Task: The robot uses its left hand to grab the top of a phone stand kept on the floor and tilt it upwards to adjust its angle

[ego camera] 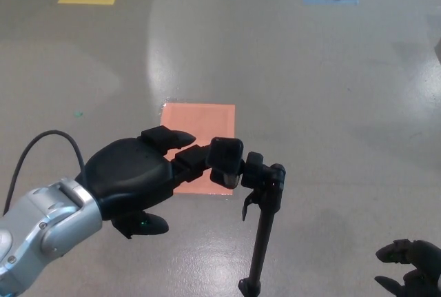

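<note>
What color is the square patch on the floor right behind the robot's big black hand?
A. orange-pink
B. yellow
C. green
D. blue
A: the floor patch just past the left hand and the top of the phone stand is orange-pink; the yellow and blue marks lie far off at the top of the picture.
</note>
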